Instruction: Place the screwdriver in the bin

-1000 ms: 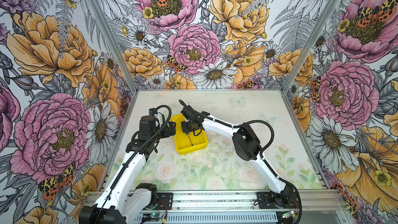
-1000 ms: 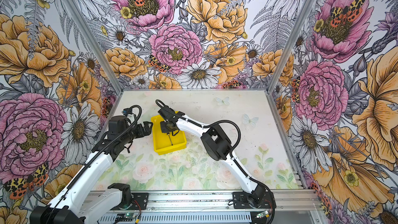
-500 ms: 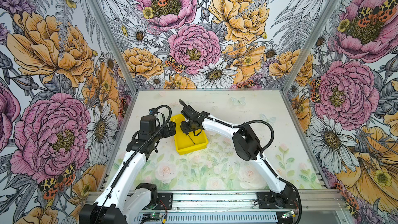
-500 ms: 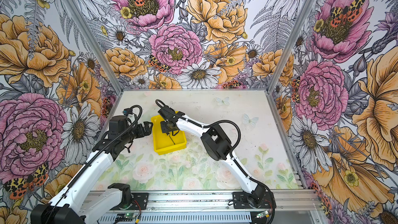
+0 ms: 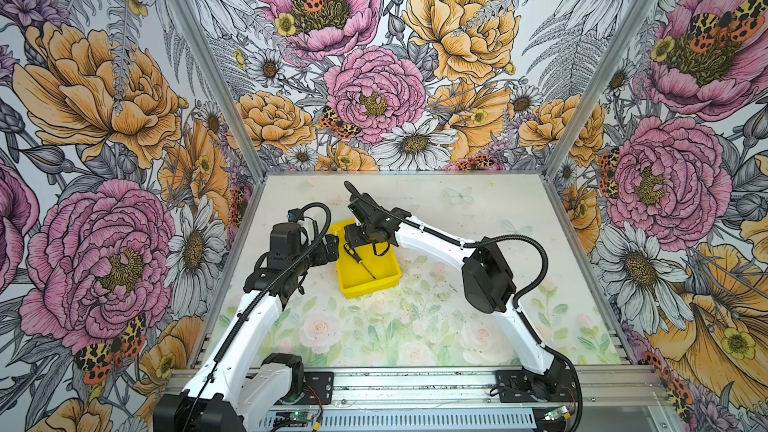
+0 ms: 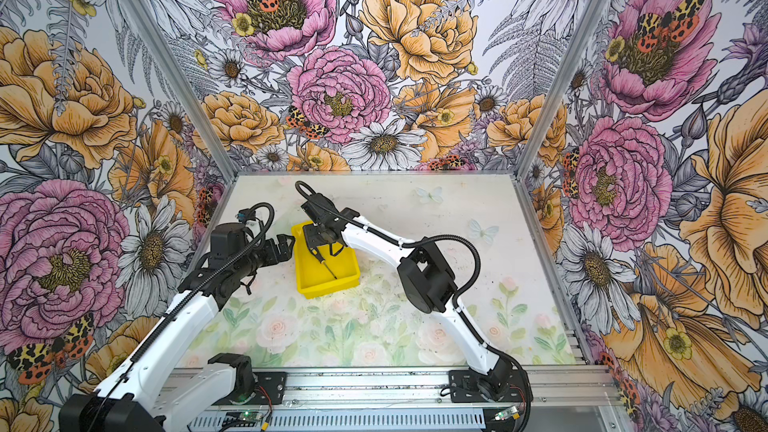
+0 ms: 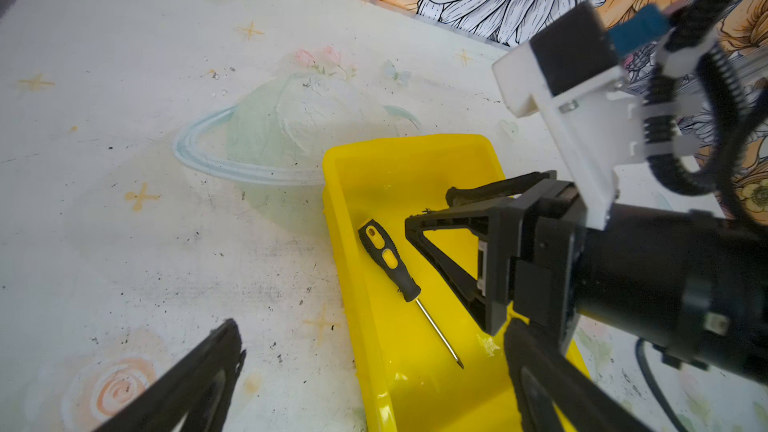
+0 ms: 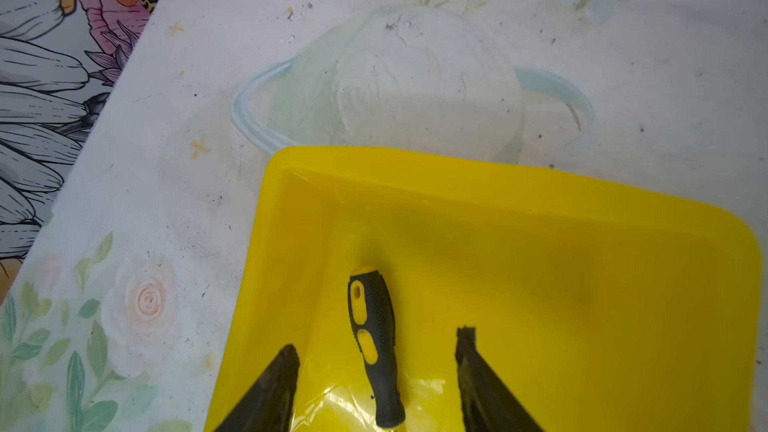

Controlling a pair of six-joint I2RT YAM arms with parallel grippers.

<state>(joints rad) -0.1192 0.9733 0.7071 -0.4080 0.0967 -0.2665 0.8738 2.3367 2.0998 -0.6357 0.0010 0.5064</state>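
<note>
The yellow bin (image 5: 368,289) (image 6: 328,286) sits on the table left of centre. The screwdriver (image 5: 360,260) (image 6: 323,262), with a black and yellow handle, lies flat on the bin's floor, free of any grip. My right gripper (image 5: 352,239) (image 8: 378,342) hovers open over the bin's far end, one finger on each side of the handle (image 8: 374,338) without touching it. My left gripper (image 5: 332,245) (image 7: 372,328) is open at the bin's left wall (image 7: 345,243), with one finger outside it and one over the bin. In the left wrist view the whole screwdriver (image 7: 390,259) shows beside the right gripper (image 7: 430,207).
Flowered walls close in the table on three sides, and the left wall stands close to the bin. A metal rail (image 5: 415,384) with both arm bases runs along the front edge. Bare printed tabletop (image 5: 478,218) stretches to the right of the bin.
My right gripper's jaws have opened, letting go of the screwdriver, which now rests on the bin's floor. Both arms have stayed almost in place.
</note>
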